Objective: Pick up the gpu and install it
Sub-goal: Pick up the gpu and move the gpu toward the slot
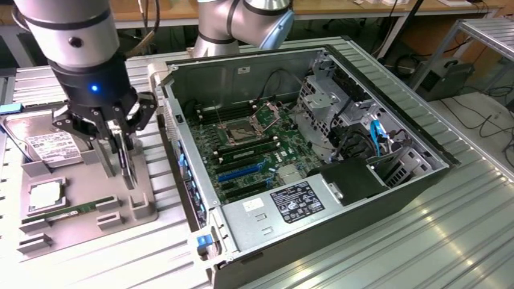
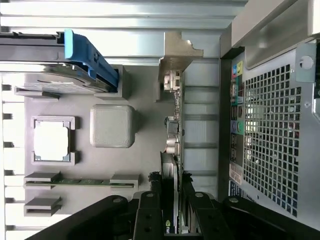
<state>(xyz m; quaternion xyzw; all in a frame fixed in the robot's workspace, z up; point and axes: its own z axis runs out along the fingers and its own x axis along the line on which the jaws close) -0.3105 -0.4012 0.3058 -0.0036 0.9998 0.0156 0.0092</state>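
GPU, slim dark card with a silvery metal bracket on one end: pinched on edge between the black fingers of the tool. Jaws are closed on the card's two faces. Card hangs upright over the grey moulded parts tray; can't tell if its lower edge is clear of the tray. Also on the tray: silver hard drive with white label, square silver processor, thin green memory stick. Open black computer case lies just beside the tray on the ribbed metal desk, green motherboard exposed.
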